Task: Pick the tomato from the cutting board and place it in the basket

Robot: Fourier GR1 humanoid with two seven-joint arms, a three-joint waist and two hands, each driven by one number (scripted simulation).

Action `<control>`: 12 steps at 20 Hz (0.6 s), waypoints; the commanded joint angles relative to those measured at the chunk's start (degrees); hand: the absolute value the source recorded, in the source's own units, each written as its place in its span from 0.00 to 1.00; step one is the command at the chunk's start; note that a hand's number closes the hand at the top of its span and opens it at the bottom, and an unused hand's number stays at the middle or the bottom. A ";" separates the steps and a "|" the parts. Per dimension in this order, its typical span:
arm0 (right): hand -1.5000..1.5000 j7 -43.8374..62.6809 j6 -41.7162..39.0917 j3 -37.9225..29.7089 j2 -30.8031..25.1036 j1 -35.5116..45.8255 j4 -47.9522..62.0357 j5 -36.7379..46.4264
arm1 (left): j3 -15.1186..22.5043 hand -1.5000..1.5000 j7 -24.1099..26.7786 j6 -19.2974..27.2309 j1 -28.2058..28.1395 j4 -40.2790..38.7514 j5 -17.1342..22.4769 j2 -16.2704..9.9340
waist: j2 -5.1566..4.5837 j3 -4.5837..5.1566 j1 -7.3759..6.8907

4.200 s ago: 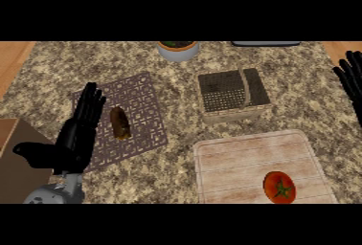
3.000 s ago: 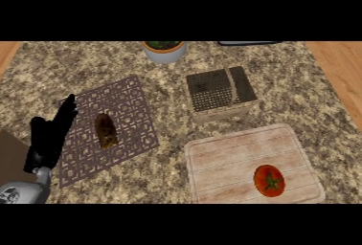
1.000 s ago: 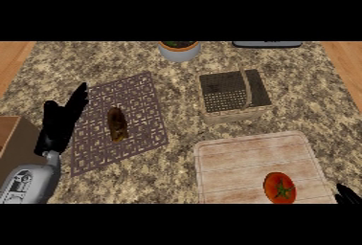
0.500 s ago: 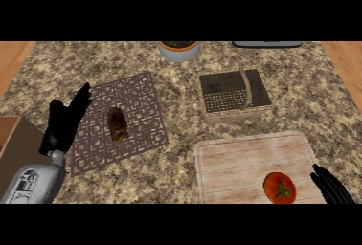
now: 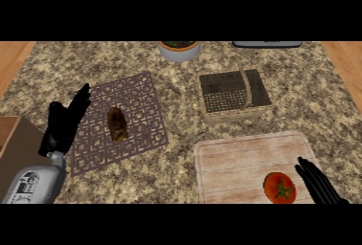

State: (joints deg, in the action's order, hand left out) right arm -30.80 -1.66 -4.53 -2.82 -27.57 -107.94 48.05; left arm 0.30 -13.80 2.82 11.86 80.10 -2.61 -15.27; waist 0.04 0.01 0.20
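Speckled stone counter (image 5: 176,158) fills my view, with wooden strips down both far sides. My right hand (image 5: 318,184) shows at the lower right, only fingers in view, straight and spread a little, pointing up the counter; it holds nothing. Its fingers lie over the right part of the board (image 5: 240,158), just beside the tomato (image 5: 280,188), and I cannot tell whether they touch it. Tomato sits on the board's lower right area, red, green stem patch facing up. The board is pale wood with a raised rim, lying flat in the lower right of the counter. Up from it, near but apart, stands the basket (image 5: 233,95): square, woven, dark inside, with a handle band crossing it. Nothing shows inside it from here. Across the counter at the left edge, my left hand (image 5: 65,124) rests with fingers straight and pointing up, holding nothing; grey forearm below it runs to the lower edge. Its fingers lie along the left border of a patterned mat (image 5: 134,103), which is set at a tilt. A dark brown oblong item (image 5: 117,124) lies on the mat's middle; I cannot tell what it is. At the far edge, a pale pot (image 5: 179,50) with something dark and green inside, and to its right a dark flat object (image 5: 267,44), partly cut off.
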 commanded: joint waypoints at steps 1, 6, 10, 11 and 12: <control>0.00 1.79 0.26 2.86 1.35 -1.54 -0.92 3.14 | 0.34 0.50 1.40 0.09 -1.51 -0.17 -1.49 2.12 | 0.00 0.00 0.04; 0.00 3.10 0.58 1.80 0.82 1.97 3.60 3.44 | -2.02 0.50 2.22 -0.81 1.13 -1.84 -2.43 1.57 | -0.02 0.00 0.06; 0.00 1.39 0.66 0.62 -0.25 4.40 7.67 1.54 | -2.50 0.50 2.36 -2.29 -0.17 -1.88 -2.63 1.98 | -0.01 -0.01 -0.04; 0.00 1.70 2.22 2.25 1.05 3.35 7.42 3.20 | -1.52 0.50 0.80 0.10 2.21 -3.48 -3.87 4.13 | -0.02 -0.01 0.06; 0.00 2.02 3.82 0.80 1.31 7.96 12.39 2.83 | -0.82 0.50 0.31 -0.03 -1.06 1.03 -4.20 3.85 | -0.01 -0.02 -0.19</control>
State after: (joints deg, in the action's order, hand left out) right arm -28.74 -0.41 -3.42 -2.29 -23.37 -101.12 50.37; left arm -1.63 -12.81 1.63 12.77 78.33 -5.15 -13.05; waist 0.02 0.00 0.18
